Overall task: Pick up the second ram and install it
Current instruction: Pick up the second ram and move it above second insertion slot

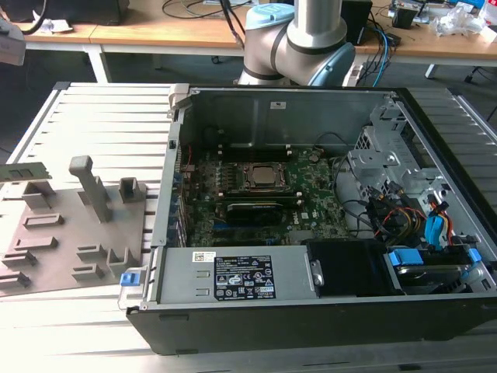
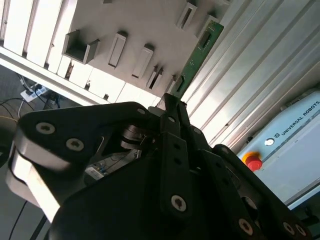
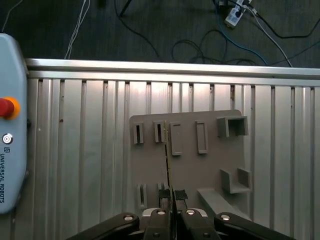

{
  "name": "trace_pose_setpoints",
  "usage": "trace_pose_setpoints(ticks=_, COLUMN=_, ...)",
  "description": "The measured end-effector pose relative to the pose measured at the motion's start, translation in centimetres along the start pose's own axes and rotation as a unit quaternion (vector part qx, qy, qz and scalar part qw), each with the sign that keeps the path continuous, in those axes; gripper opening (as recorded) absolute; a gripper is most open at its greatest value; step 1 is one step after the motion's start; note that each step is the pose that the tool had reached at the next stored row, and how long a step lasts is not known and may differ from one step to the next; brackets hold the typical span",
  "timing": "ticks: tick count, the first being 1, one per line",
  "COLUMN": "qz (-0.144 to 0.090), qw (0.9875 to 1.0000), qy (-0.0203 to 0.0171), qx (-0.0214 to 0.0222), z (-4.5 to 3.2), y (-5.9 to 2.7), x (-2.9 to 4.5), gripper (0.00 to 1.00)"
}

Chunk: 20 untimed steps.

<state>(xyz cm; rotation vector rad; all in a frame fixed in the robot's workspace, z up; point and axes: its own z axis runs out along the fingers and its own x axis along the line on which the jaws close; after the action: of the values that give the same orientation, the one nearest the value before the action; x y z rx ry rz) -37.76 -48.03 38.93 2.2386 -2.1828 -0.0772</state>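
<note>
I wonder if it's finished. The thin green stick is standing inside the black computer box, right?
Not inside. The thin green circuit-board stick is held in the gripper above the grey plastic fixture plate, outside the black metal computer case; the exterior view shows it.

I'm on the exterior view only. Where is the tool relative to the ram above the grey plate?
Observer: In the first wrist view the tool lines up with one end of the ram.
Operator: Does the ram look straight?
Observer: Seen edge-on, it is held upright and runs straight across the plate.
Operator: Anything nearby to watch?
Observer: A pale box with a red button sits beside the table.
</note>
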Motion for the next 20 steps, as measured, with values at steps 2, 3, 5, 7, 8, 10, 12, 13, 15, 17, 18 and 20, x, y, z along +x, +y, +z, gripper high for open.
trace_pose_setpoints(ticks=2, qz=0.000, qw=1.0000, qy=-0.0001, qx=0.0000, z=-0.60, y=0.03, x=-0.01, gripper=0.14)
trace_pose_setpoints(ticks=3, qz=0.000, qw=1.0000, qy=-0.0002, qx=0.0000, z=-0.80, y=0.04, x=-0.02, gripper=0.14)
trace_pose_setpoints(ticks=5, qz=0.000, qw=1.0000, qy=-0.0009, qx=0.0000, z=-1.28, y=0.06, x=-0.04, gripper=0.14)
trace_pose_setpoints(ticks=7, qz=0.000, qw=1.0000, qy=-0.0048, qx=0.0001, z=-1.44, y=0.05, x=-0.35, gripper=0.14)
trace_pose_setpoints(ticks=8, qz=0.000, qw=1.0000, qy=-0.0055, qx=0.0001, z=-1.43, y=0.05, x=-0.68, gripper=0.14)
trace_pose_setpoints(ticks=10, qz=0.000, qw=1.0000, qy=-0.0060, qx=0.0001, z=-1.42, y=0.02, x=-1.30, gripper=0.14)
trace_pose_setpoints(ticks=12, qz=0.000, qw=1.0000, qy=-0.0075, qx=0.0002, z=-1.42, y=-0.05, x=-2.00, gripper=0.14)
trace_pose_setpoints(ticks=13, qz=0.000, qw=1.0000, qy=-0.0082, qx=0.0001, z=-1.45, y=-0.08, x=-2.30, gripper=0.14)
trace_pose_setpoints(ticks=15, qz=0.000, qw=1.0000, qy=-0.0093, qx=0.0002, z=-1.67, y=-0.13, x=-2.93, gripper=0.14)
trace_pose_setpoints(ticks=17, qz=0.000, qw=0.9999, qy=-0.0102, qx=0.0002, z=-2.46, y=-0.16, x=-3.44, gripper=0.14)
trace_pose_setpoints(ticks=18, qz=0.000, qw=0.9999, qy=-0.0104, qx=0.0002, z=-2.90, y=-0.15, x=-3.59, gripper=0.14)
trace_pose_setpoints(ticks=20, qz=0.000, qw=0.9999, qy=-0.0106, qx=0.0003, z=-4.25, y=-0.13, x=-3.87, gripper=0.14)
